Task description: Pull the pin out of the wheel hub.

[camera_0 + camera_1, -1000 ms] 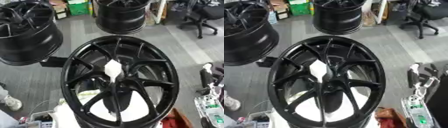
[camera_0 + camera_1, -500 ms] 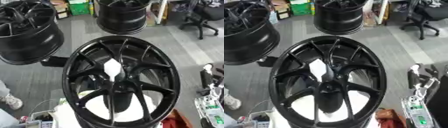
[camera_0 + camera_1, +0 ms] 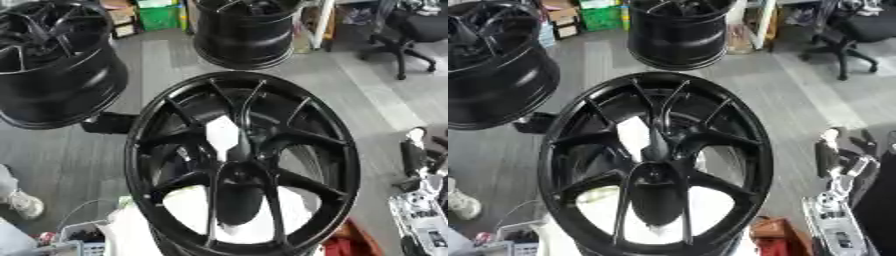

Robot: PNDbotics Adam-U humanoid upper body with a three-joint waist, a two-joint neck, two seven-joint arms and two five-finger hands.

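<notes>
We see a black wheel hub (image 3: 654, 162) lying face up below us, its spokes meeting at the centre. Two more black rims (image 3: 496, 65) (image 3: 677, 32) sit raised above the grey floor (image 3: 798, 90) behind it. Our right hand (image 3: 837, 155) shows at the right edge.

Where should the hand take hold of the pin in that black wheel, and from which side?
Grip the dark pin by its upper end, which seems to stand up from the hub. Come from above, since spokes of the wheel crowd its base all round. The right hand, nearest, shows at the right edge.
</notes>
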